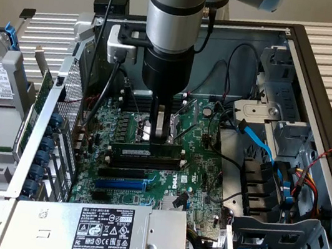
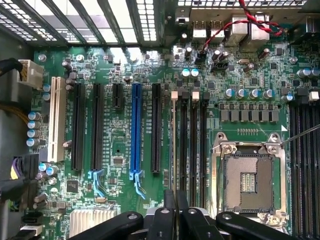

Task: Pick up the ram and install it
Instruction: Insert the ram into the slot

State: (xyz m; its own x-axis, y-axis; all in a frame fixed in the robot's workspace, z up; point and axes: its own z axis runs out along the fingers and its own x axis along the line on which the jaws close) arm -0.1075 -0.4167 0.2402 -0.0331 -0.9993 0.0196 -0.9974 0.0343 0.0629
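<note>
The ram point(image 1: 139, 152), a long green stick with black chips, stands on edge over the motherboard point(image 1: 189, 179) inside the open computer case. My gripper point(image 1: 161, 141) comes straight down on it and is shut on its top edge near the middle. In the wrist view the ram point(image 2: 173, 145) shows edge-on as a thin line, lined up with the memory slot nearest the expansion slots, with my gripper point(image 2: 176, 200) closed around it. Beside it lie black memory slots point(image 2: 192, 145) with white end clips. Whether the ram is seated in its slot I cannot tell.
The blue expansion slot point(image 2: 135, 130) and black ones run parallel to the ram. The open CPU socket point(image 2: 248, 176) lies past the memory slots. A power supply point(image 1: 117, 230), a blue cable point(image 1: 258, 139), a drive cage point(image 1: 280, 243) and the case walls crowd the board.
</note>
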